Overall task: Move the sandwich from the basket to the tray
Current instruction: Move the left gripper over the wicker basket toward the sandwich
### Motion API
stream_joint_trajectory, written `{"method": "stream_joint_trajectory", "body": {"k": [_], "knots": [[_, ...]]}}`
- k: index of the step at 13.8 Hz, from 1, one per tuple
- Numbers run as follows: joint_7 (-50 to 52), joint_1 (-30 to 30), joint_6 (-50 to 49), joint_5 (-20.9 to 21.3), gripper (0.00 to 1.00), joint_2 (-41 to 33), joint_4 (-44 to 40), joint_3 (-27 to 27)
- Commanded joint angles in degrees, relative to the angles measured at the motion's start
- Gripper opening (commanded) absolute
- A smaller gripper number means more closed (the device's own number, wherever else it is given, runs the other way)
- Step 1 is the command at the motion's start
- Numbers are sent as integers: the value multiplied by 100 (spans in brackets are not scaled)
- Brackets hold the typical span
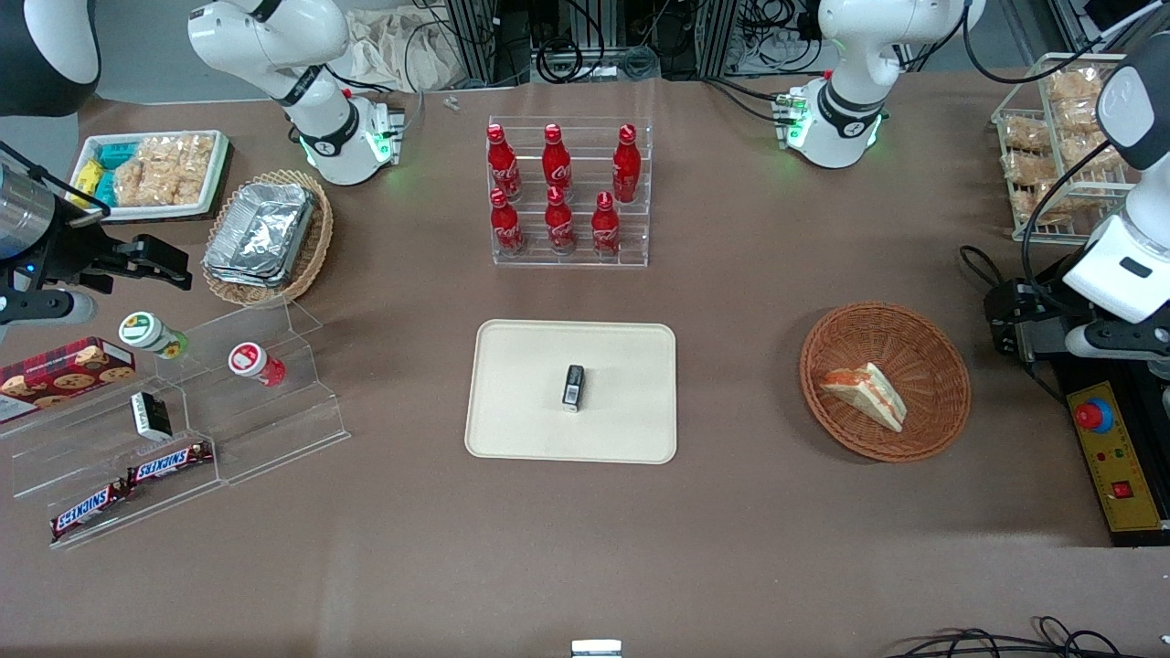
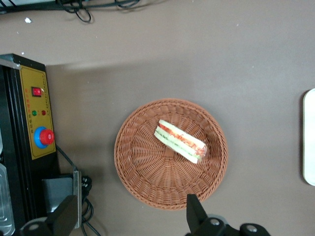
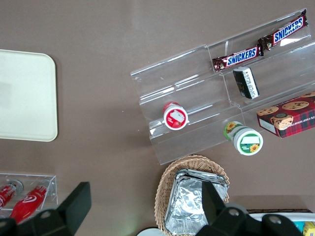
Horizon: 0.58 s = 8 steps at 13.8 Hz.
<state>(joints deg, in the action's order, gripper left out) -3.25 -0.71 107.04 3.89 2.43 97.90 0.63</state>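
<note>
Gripper (image 2: 130, 216) of the left arm hangs above the table with its fingers (image 2: 196, 212) spread wide and nothing between them. Below it the sandwich (image 2: 179, 141) lies inside the basket (image 2: 142, 172), not touched. From the gripper, the tray (image 1: 512, 429) lies well apart toward the parked arm, with a small black object (image 1: 573, 387) on it

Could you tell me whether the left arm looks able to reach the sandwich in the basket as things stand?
Probably yes: the sandwich lies uncovered and alone in the shallow basket, and the gripper hangs above the basket's edge, jaws open, nothing between.
</note>
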Motion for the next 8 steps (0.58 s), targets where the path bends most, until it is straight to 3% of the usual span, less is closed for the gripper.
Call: {"method": "stream_joint_trajectory", "body": {"k": [1,8], "knots": [[9,-43,-226,-73,99,47,-114,-10],[183,-70,-518,-82,100,100,149,138]]}}
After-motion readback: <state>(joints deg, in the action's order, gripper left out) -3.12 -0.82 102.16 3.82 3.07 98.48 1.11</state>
